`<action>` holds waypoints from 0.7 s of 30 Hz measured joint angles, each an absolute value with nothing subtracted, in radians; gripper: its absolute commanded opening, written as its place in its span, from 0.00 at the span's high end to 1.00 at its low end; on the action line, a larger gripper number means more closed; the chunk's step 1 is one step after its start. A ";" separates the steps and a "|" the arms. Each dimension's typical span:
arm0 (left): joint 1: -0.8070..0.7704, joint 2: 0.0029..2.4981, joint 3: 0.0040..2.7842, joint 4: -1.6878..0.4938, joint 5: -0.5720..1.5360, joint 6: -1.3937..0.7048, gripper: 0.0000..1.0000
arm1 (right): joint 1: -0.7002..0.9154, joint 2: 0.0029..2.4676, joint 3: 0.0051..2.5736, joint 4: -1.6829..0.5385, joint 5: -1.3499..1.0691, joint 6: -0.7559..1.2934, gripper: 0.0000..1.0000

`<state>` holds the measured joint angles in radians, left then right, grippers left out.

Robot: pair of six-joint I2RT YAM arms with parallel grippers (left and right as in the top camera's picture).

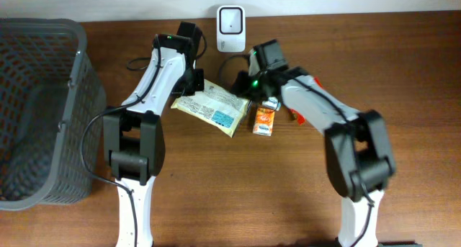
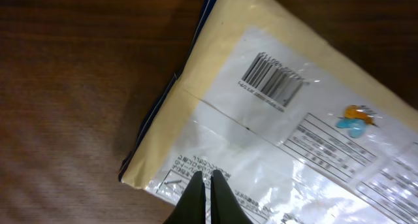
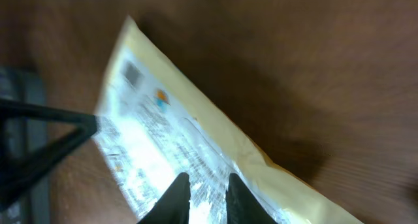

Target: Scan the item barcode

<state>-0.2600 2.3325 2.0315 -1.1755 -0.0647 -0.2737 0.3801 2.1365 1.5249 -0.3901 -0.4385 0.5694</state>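
Packet (image 1: 212,106), barcode (image 2: 273,82) up | left hand (image 2: 204,178) pinched together above it | right hand (image 3: 204,181) over it, grip unclear | orange carton (image 1: 263,122) just beside | scanner (image 1: 230,20) behind | basket (image 1: 43,96) far left

Your white-shelled left arm (image 1: 155,74) and right arm (image 1: 317,103) carry black joint blocks (image 1: 133,142), small green lights (image 1: 167,37) and thin black cables (image 1: 86,142). Your left end effector (image 2: 206,177) and right end effector (image 3: 204,183) taper to slim black fingers (image 2: 221,201).
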 measured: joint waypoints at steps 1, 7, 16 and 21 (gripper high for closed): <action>-0.259 2.342 2.032 -1.175 -0.065 -0.274 0.94 | 0.388 2.189 1.525 -0.381 -0.456 0.596 0.81; -0.177 2.348 2.035 -1.250 -0.064 -0.277 0.85 | 0.373 2.224 1.528 -0.410 -0.449 0.589 0.61; -0.109 2.348 2.050 -1.201 0.132 -0.219 0.01 | 0.313 1.894 1.531 -0.652 -0.401 0.408 0.01; -0.110 2.348 2.021 -1.214 0.277 -0.152 0.00 | 0.313 1.824 1.531 -0.709 -0.401 0.384 0.01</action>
<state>-0.1101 2.3482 2.0209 -1.2144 0.2768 -0.1516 0.3130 1.8236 1.5314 -0.7086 -0.4011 0.3836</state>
